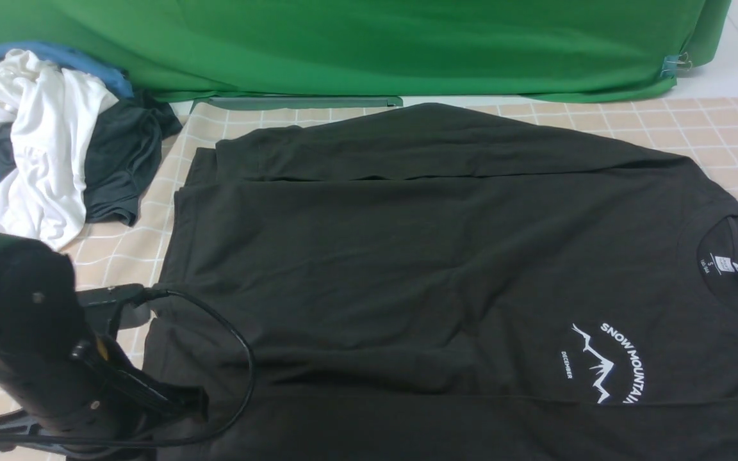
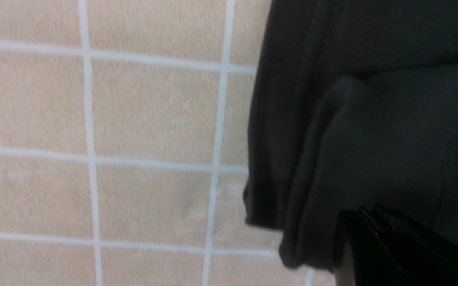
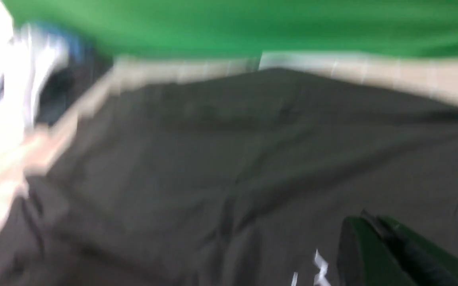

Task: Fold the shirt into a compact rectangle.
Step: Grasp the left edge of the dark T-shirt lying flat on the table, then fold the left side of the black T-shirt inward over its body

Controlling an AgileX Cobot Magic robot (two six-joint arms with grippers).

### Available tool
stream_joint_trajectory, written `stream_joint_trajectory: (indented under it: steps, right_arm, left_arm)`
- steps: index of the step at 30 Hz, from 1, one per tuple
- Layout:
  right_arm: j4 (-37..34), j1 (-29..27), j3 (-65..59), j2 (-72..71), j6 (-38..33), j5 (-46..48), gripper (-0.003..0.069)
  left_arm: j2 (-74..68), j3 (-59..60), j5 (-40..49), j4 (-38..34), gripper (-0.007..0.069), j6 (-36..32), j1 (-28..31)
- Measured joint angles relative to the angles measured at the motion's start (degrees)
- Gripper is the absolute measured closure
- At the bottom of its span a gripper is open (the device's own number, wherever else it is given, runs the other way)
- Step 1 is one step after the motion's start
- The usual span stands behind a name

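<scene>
The black shirt (image 1: 407, 256) lies spread flat on the checked tablecloth (image 1: 715, 128), collar and neck label to the right, hem to the left, and its white "SNOW MOUNTAIN" print (image 1: 606, 365) near the front right. The far sleeve is folded across the shirt's back edge. My left gripper (image 1: 199, 402) sits low at the shirt's near left hem corner. In the left wrist view the left gripper (image 2: 366, 214) is shut, its tips over the bunched hem (image 2: 304, 178); no pinched cloth shows. In the blurred right wrist view the right gripper (image 3: 366, 218) is shut and empty above the shirt (image 3: 233, 159).
A heap of white, blue and dark charcoal garments (image 1: 42, 134) lies at the table's far left. A green backdrop cloth (image 1: 375, 45) hangs along the back edge. My left arm's cable (image 1: 247, 358) loops over the shirt's near left part.
</scene>
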State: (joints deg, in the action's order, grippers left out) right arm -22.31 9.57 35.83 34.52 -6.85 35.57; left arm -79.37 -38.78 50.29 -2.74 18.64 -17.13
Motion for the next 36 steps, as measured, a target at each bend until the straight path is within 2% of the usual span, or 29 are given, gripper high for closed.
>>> stream_joint_trajectory:
  steps: [3,9,10,11,14,18,20,23,26,27,28,29,31,36]
  right_arm:
    - [0.0,0.96,0.39,3.55,-0.81,1.01,0.0627]
    - [0.0,1.39,0.39,5.26,-1.5,0.31,0.0627]
    - [0.0,1.39,0.39,5.26,-1.57,0.18,0.0627]
    - [0.0,1.39,0.39,5.26,-1.62,-0.3,0.0627]
    - [0.0,1.39,0.39,5.26,-1.75,-1.34,0.0627]
    - [0.0,1.39,0.39,5.26,-1.87,-1.41,0.0627]
    - [0.0,1.39,0.39,5.26,-2.06,-1.45,0.0627]
    - [0.0,1.39,0.39,5.26,-2.22,-1.58,0.0626]
    - [0.0,1.39,0.39,5.26,-2.55,-1.68,0.0626]
    - [0.0,1.39,0.39,5.26,-2.55,-1.68,0.0626]
    - [0.0,1.39,0.39,5.26,-2.88,-1.75,0.0626]
    - [0.0,1.39,0.39,5.26,-3.12,-1.81,0.0626]
    - [0.0,1.39,0.39,5.26,-3.27,-1.87,0.0625]
    - [0.0,1.39,0.39,5.26,-3.27,-1.87,0.0625]
  left_arm:
    - [-1.52,0.0,-3.14,1.59,0.0577,0.6,-0.05]
    - [-2.52,0.0,-10.25,3.57,0.0342,0.73,-0.07]
    - [-2.73,0.0,-11.01,3.63,0.0323,0.63,-0.07]
    - [-3.3,0.0,-12.27,3.64,0.0262,0.32,-0.07]
    - [-5.35,0.0,-12.99,3.26,0.0153,-1.18,-0.07]
    - [-7.26,0.0,-12.99,2.74,0.0107,-2.16,-0.07]
    - [-7.45,-0.22,-12.99,2.21,0.0114,-4.06,-0.07]
    - [-7.56,-0.4,-12.6,0.89,0.0199,-6.69,-0.07]
    - [-7.67,-0.5,-10.79,-0.85,0.0396,-8.54,-0.07]
    - [-7.67,-0.57,-10.63,-0.86,0.0426,-8.55,-0.07]
    - [-7.67,-0.97,-8.38,-0.93,0.0519,-8.68,-0.07]
    - [-7.67,-1.51,-6.61,-0.93,0.056,-8.7,-0.07]
    - [-7.06,-2.77,-3.54,-0.93,0.0594,-8.7,-0.07]
    - [-1.91,-6.93,3.63,-3.0,0.0601,-8.7,-0.07]
